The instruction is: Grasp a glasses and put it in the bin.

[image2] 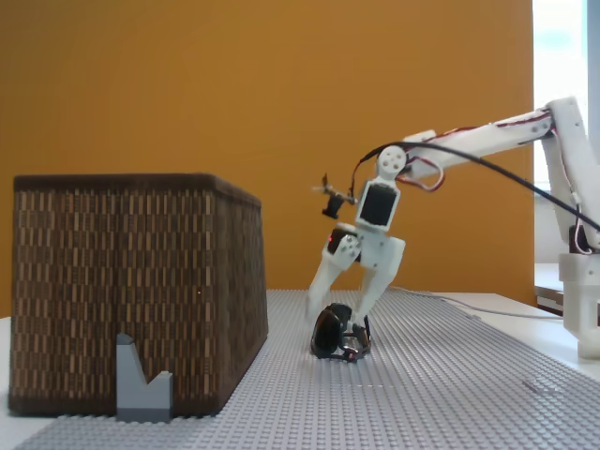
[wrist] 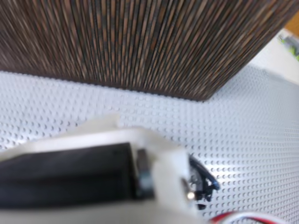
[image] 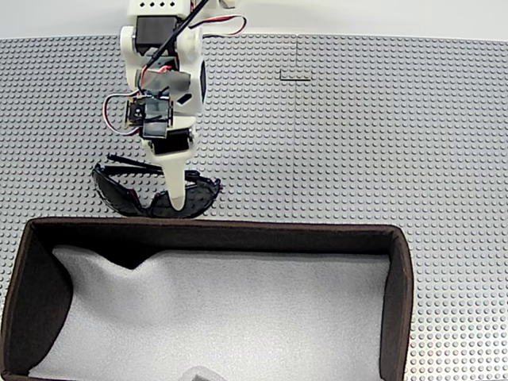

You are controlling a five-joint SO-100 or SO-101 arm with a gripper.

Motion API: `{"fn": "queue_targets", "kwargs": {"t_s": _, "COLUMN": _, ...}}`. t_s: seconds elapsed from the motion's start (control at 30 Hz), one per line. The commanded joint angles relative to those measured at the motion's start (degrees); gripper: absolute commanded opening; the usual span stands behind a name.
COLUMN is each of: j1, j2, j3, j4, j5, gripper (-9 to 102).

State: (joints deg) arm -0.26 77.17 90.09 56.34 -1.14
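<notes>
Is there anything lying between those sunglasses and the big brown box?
No. In a fixed view from above, only bare studded mat separates the glasses from the bin; the gripper is down at the glasses.

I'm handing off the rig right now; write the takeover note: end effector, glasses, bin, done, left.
End effector: down at the glasses, fingers astride the frame near its middle; whether it has closed cannot be told from these views.
Glasses: on the studded mat, just outside the bin's far wall in the top-down fixed view, not lifted.
Bin: holds just its white foam lining.
Done: approach to the glasses.
Left: confirm the grip, lift, carry over the wall, release inside.
</notes>
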Motion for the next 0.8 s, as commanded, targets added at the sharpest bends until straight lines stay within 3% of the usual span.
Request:
{"fn": "queue_targets", "kwargs": {"t_s": 0.0, "j1": 0.26, "j2": -2.20, "j3": -4.39, "j4": 0.53, "j5": -0.53, "gripper": 25}}
{"fn": "queue_targets", "kwargs": {"t_s": 0.1, "j1": 0.70, "j2": -4.92, "j3": -6.94, "j4": 0.53, "j5": -0.44, "gripper": 6}}
{"fn": "queue_targets", "kwargs": {"t_s": 0.17, "j1": 0.88, "j2": -5.71, "j3": -8.35, "j4": 0.79, "j5": -0.62, "gripper": 0}}
{"fn": "queue_targets", "kwargs": {"t_s": 0.47, "j1": 2.29, "j2": -1.85, "j3": -9.40, "j4": -0.88, "j5": 0.35, "gripper": 0}}
{"fn": "queue_targets", "kwargs": {"t_s": 0.77, "j1": 2.46, "j2": 13.97, "j3": -6.50, "j4": -2.81, "j5": 2.37, "gripper": -1}}
